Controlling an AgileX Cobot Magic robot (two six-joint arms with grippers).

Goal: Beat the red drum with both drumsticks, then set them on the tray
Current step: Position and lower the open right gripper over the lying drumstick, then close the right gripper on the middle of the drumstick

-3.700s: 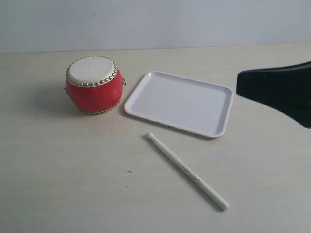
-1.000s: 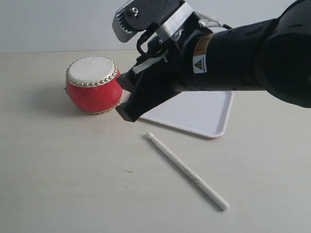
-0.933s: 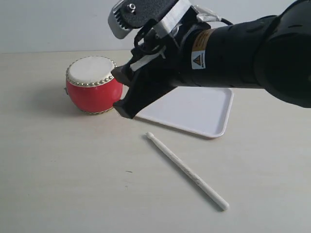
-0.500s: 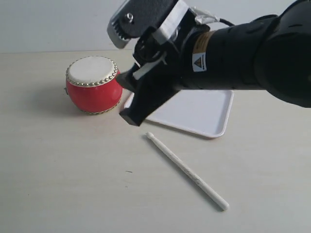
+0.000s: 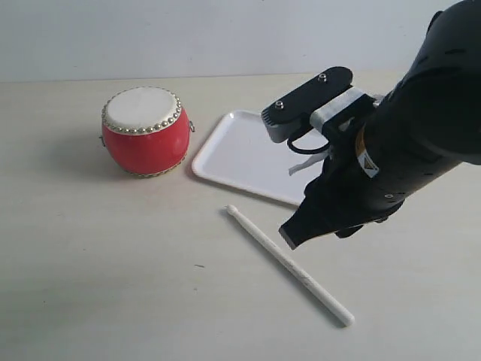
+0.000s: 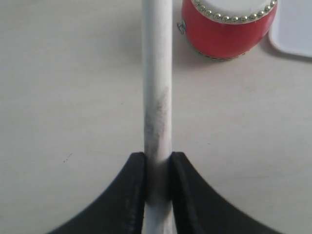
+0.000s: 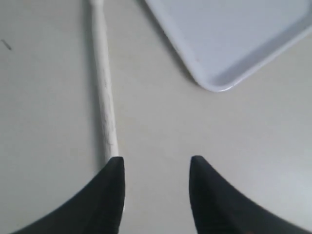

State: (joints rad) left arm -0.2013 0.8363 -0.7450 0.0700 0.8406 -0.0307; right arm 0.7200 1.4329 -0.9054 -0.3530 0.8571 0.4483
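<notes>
The red drum [image 5: 145, 131] stands at the left of the table, with the white tray [image 5: 240, 154] beside it. One drumstick [image 5: 289, 265] lies on the table in front of the tray. My right gripper [image 5: 291, 235] hangs well above this stick. The right wrist view shows this gripper [image 7: 156, 163] open, and the lying drumstick [image 7: 104, 97] runs past one fingertip, outside the gap, near the tray's corner [image 7: 214, 78]. My left gripper [image 6: 157, 158] is shut on the other drumstick [image 6: 157, 87], which points past the drum [image 6: 229, 29]. The exterior view shows neither the left arm nor its stick.
The right arm's black body [image 5: 406, 143] covers the tray's right half in the exterior view. A pale wall [image 5: 225, 34] closes off the back of the table. A small dark speck [image 5: 198, 265] lies on the table left of the stick.
The right arm has swung away from the drum, rightward and down, and now hangs well above the drumstick on the table. Drum, tray and lying stick have not moved.
</notes>
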